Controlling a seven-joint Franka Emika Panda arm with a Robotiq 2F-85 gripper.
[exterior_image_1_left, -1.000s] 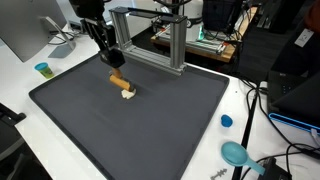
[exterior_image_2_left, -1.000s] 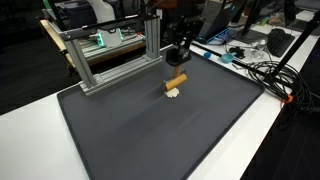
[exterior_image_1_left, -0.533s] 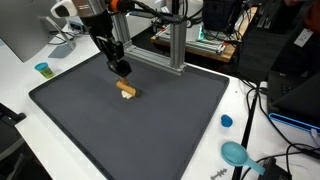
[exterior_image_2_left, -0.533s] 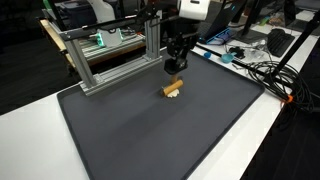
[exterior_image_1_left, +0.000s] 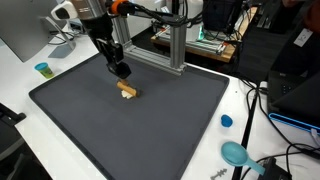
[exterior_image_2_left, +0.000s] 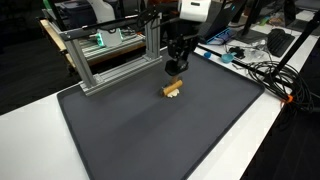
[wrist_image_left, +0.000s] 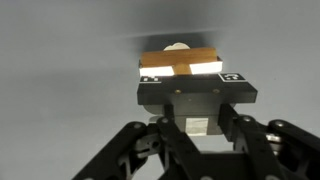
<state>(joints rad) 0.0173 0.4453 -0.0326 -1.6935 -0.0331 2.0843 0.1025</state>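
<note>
gripper (exterior_image_1_left: 121, 71) hangs just above the small tan wooden block with a pale round bit under it | fingers clenched, nothing between them | block lies on the dark grey mat (exterior_image_2_left: 150, 130) on the white surface, not lifted (grab not made, looks like) | silver metal frame (exterior_image_2_left: 110, 50) behind

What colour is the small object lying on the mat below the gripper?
Off-white; the wrist view shows it best.
</note>
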